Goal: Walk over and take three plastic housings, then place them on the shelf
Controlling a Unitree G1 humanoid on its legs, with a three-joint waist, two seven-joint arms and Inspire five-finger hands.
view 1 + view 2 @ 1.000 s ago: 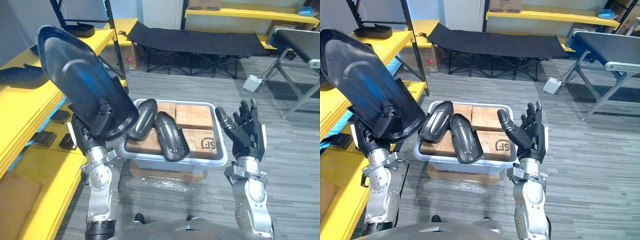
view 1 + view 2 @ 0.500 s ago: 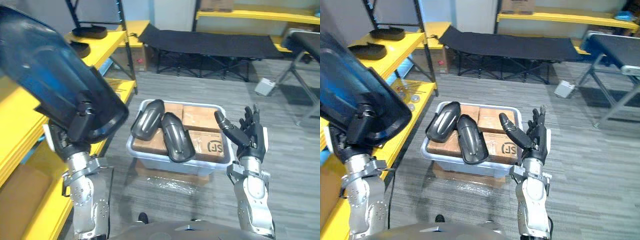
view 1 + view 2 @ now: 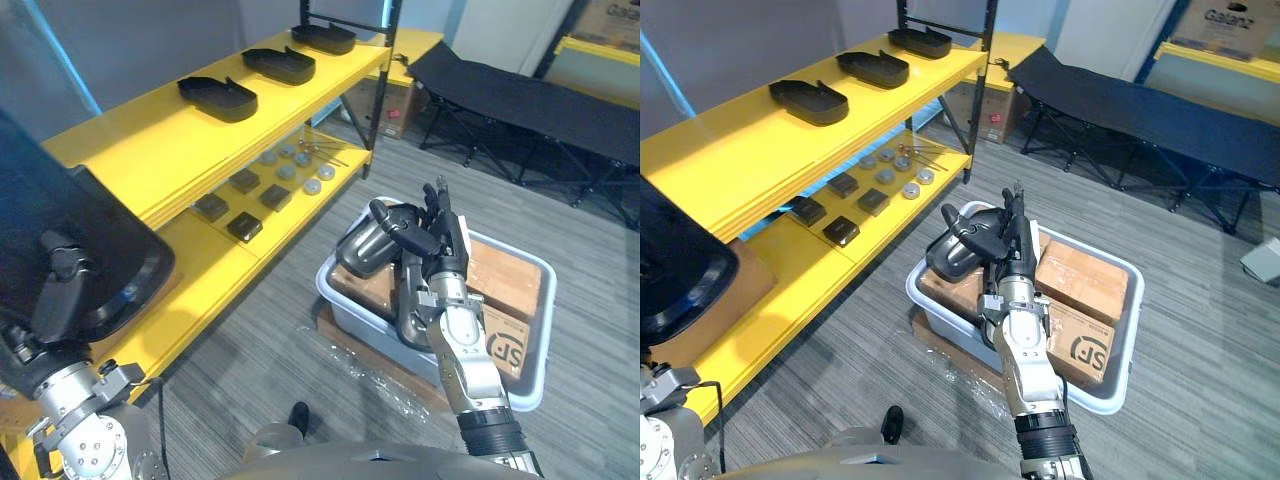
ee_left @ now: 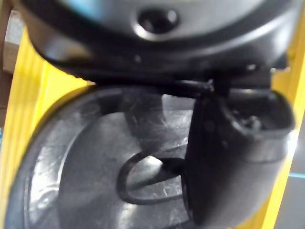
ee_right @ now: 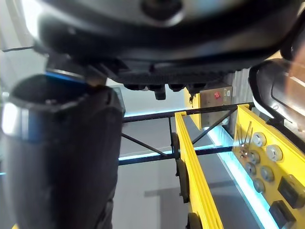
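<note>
My left hand (image 3: 52,300) is shut on a large black plastic housing (image 3: 70,260) at the lower left, beside the yellow shelf (image 3: 130,150). In the left wrist view its thumb (image 4: 228,157) presses on the housing's inner face (image 4: 95,162). Three more black housings lie in a row on the shelf top: near (image 3: 217,97), middle (image 3: 279,64), far (image 3: 323,37). My right hand (image 3: 432,232) is open with its fingers straight up, in front of a grey bin (image 3: 535,385). Two housings (image 3: 362,248) lie in that bin, partly hidden behind the right arm.
The bin also holds brown cardboard boxes (image 3: 505,290) and stands on a wrapped box on the floor. The lower shelf board carries small dark blocks and round metal parts (image 3: 262,185). A black folding cot (image 3: 530,95) stands at the back right.
The whole view has swung left toward the shelf, so the shelf top with three housings now shows. My left hand still holds its housing; the right hand stays open.
</note>
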